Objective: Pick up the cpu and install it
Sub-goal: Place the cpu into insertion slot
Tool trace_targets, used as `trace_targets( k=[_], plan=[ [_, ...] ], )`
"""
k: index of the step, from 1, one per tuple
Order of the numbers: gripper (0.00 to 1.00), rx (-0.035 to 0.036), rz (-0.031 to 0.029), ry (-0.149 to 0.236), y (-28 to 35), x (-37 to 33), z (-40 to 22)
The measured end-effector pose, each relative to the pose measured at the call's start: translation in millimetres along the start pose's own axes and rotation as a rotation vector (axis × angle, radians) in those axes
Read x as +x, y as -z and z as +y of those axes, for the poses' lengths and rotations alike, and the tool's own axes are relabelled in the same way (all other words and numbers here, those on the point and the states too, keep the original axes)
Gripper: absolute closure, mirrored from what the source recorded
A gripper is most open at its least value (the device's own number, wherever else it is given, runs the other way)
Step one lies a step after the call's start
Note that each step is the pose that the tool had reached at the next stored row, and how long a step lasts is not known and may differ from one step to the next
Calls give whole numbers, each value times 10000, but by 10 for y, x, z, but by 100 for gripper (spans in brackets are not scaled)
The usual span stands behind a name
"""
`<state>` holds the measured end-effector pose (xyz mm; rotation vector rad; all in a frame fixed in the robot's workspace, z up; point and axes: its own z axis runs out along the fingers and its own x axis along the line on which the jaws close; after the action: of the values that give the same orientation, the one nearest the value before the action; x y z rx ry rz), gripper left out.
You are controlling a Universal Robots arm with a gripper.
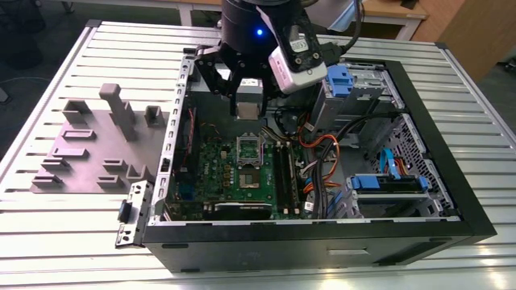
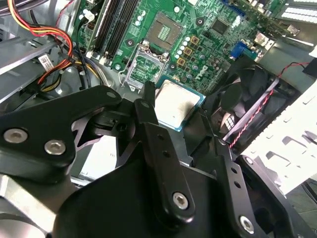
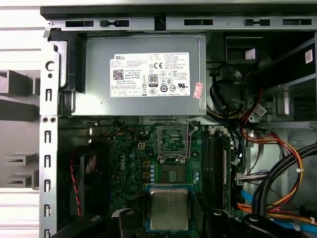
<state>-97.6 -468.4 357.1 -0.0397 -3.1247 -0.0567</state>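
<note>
- The cpu (image 3: 169, 208) hangs in the air above the open computer case (image 1: 322, 244), metal top up, over the end of the green motherboard (image 1: 216, 166) that lies towards the power supply (image 3: 143, 74). It is clear of the board.
- The gripper (image 2: 174, 106) has closed only to the chip's width, with a dark finger (image 2: 148, 119) pressed against each of two opposite edges.
- On the board beneath, the silver socket frame (image 3: 173, 143) has open room above it. It lies between the black fan (image 2: 237, 96) on one side and the memory slots (image 3: 213, 163) on the other.
- Orange and black cables (image 3: 277, 148) crowd the space beyond the slots.
- The case lies open side up on the slatted desk (image 1: 72, 248), its bottom wall near the desk's near edge in the exterior view. A grey fixture plate (image 1: 89, 151) lies just beside it, towards the desk's edge on the exterior view's left.
- In the exterior view the arm covers the power supply and the case's far wall.
- In the second wrist view the gripper's links hide the near part of the case, and the socket's contacts are hard to make out.
</note>
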Motion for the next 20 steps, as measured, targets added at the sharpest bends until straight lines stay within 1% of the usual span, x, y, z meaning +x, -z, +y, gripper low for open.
trace_targets(
  k=[6,20],
  plan=[
    [53,1,0,0,-41,-1,-1],
    [53,0,0,0,-57,-2,-2]
  ],
)
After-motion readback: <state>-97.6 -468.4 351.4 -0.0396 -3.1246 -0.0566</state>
